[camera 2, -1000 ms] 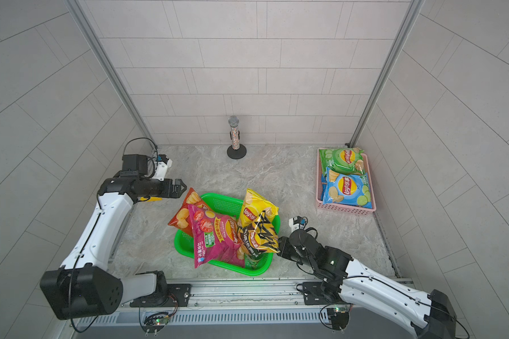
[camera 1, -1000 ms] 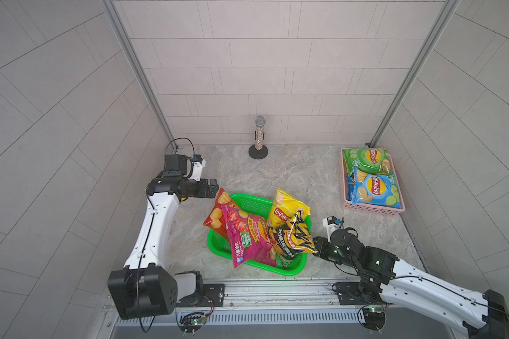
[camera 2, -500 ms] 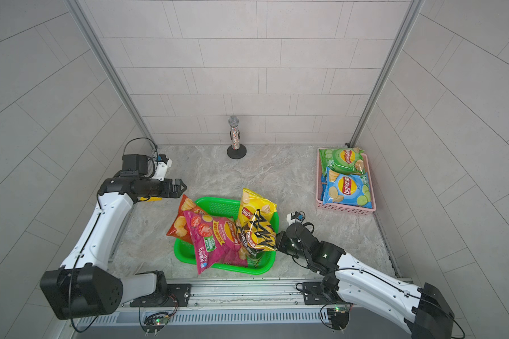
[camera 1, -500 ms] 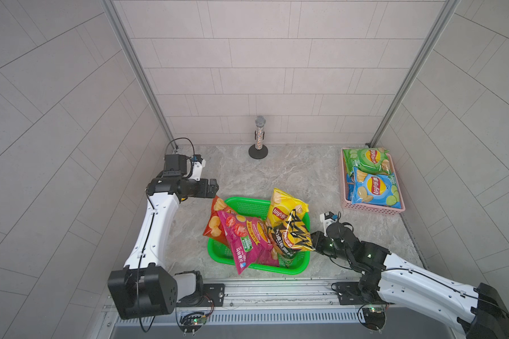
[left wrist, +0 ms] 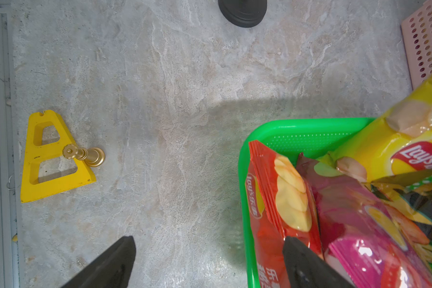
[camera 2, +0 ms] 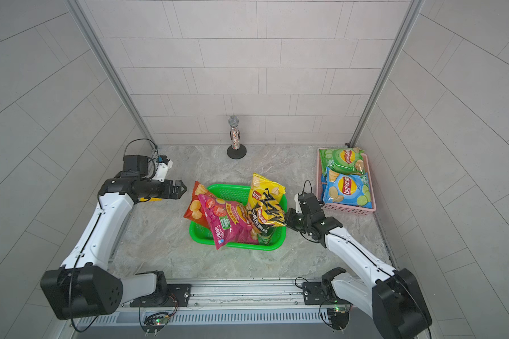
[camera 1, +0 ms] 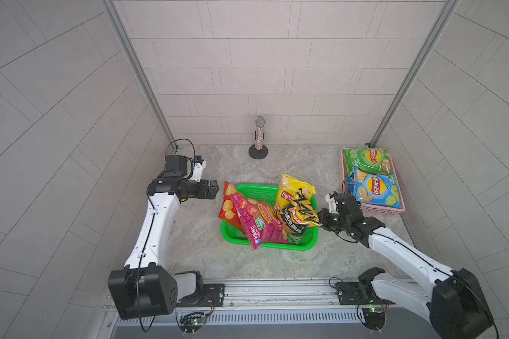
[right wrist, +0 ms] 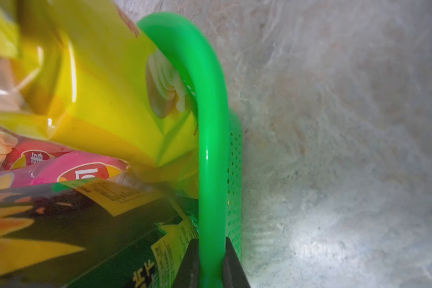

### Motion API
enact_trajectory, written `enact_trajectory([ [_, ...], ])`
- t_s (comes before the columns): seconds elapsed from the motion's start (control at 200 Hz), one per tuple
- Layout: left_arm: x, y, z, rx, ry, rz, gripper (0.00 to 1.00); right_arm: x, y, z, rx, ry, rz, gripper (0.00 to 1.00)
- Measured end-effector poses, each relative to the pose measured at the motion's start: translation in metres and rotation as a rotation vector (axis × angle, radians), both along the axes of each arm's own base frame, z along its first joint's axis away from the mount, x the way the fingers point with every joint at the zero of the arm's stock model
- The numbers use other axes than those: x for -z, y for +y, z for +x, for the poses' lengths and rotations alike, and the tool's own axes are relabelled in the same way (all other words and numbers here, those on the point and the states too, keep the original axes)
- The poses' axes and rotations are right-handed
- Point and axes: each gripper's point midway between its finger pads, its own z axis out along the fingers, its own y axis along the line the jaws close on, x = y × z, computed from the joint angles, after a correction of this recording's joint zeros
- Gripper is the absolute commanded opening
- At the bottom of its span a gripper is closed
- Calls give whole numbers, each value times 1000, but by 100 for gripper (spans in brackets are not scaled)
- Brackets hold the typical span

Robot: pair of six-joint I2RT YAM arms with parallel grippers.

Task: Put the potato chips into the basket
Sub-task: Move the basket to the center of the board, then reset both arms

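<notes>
A green basket (camera 1: 276, 248) stands mid-table and holds several potato chips bags: red-orange (camera 1: 228, 205), magenta (camera 1: 256, 226), yellow (camera 1: 291, 190) and black (camera 1: 299, 215). They stick out over its rim. My right gripper (camera 1: 321, 220) is at the basket's right side. In the right wrist view the right gripper (right wrist: 211, 261) is shut on the green rim (right wrist: 210, 124), one finger inside and one outside. My left gripper (camera 1: 216, 190) hangs open just left of the basket. Nothing lies between the left gripper's (left wrist: 208, 249) fingers.
A pink basket (camera 1: 376, 209) at the back right holds a green bag (camera 1: 365, 160) and a blue bag (camera 1: 375, 187). A microphone on a round stand (camera 1: 259, 138) is by the back wall. A yellow triangular piece (left wrist: 53, 159) with a brass part (left wrist: 85, 154) lies near the left wall.
My right gripper has closed on the green basket's rim. The basket with its bags has shifted a little toward the back wall. The left arm has stayed put.
</notes>
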Motion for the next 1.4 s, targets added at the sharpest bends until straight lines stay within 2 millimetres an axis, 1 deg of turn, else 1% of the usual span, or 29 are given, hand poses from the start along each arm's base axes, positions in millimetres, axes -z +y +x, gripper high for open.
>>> enact_trajectory([
  [0.095, 5, 0, -2, 10, 12, 5, 100, -1, -2, 28, -34, 5, -13, 0],
  [0.205, 7, -1, -3, 30, 14, 14, 100, -1, -1, 59, -74, -4, -31, 26],
  [0.25, 9, -1, -4, 38, 16, 20, 100, -1, -1, 67, -83, -10, -44, 35],
  [0.28, 11, -1, -4, 44, 18, 23, 100, -2, -2, 71, -85, -19, -62, 38],
  [0.35, 15, -1, -6, 55, 26, 32, 100, -10, -9, 78, -85, -53, -108, 42],
  [0.39, 18, -1, -8, 59, 32, 36, 100, -16, -14, 81, -80, -74, -135, 47],
  [0.425, 21, -1, -9, 64, 38, 39, 100, -22, -19, 82, -73, -91, -160, 50],
  [0.475, 25, -1, -11, 67, 48, 39, 100, -31, -27, 81, -62, -115, -196, 52],
  [0.51, 27, -1, -12, 69, 51, 40, 100, -37, -34, 80, -50, -128, -216, 57],
  [0.56, 30, -1, -15, 71, 56, 40, 100, -47, -45, 76, -24, -149, -246, 58],
  [0.585, 31, -1, -16, 70, 56, 40, 100, -52, -50, 74, -13, -157, -258, 59],
  [0.67, 35, -1, -18, 65, 50, 44, 100, -70, -66, 64, 30, -205, -304, 66],
  [0.726, 38, 0, -18, 56, 40, 46, 100, -81, -74, 54, 60, -244, -328, 67],
  [0.741, 39, 0, -17, 55, 35, 47, 100, -84, -76, 52, 66, -256, -336, 69],
  [0.761, 41, 1, -16, 53, 26, 49, 100, -87, -79, 48, 77, -272, -344, 70],
  [0.821, 49, 2, -15, 41, 1, 53, 100, -96, -88, 37, 108, -322, -369, 81],
  [0.831, 50, 2, -15, 39, -4, 55, 100, -97, -89, 36, 107, -333, -376, 87],
  [0.841, 52, 3, -15, 33, -9, 55, 100, -98, -90, 34, 113, -342, -380, 95],
  [0.856, 55, 3, -15, 29, -18, 58, 100, -99, -92, 32, 123, -353, -381, 100],
  [0.921, 69, 8, -14, -8, -50, 67, 100, -102, -100, 23, 146, -404, -407, 100],
  [1.001, 88, 13, -11, -51, -89, 76, 100, -100, -104, 16, 161, -441, -424, 100],
  [1.081, 107, 18, -5, -91, -133, 84, 100, -99, -107, 16, 173, -464, -434, 100],
  [1.166, 121, 22, 3, -126, -181, 83, 100, -99, -108, 19, 180, -479, -444, 100],
  [1.316, 141, 26, 20, -167, -259, 69, 100, -104, -111, 26, 188, -522, -466, 100],
  [1.371, 143, 27, 26, -179, -279, 65, 100, -107, -113, 28, 196, -545, -483, 100],
  [1.401, 141, 29, 31, -188, -307, 64, 100, -108, -114, 30, 202, -559, -492, 100],
])
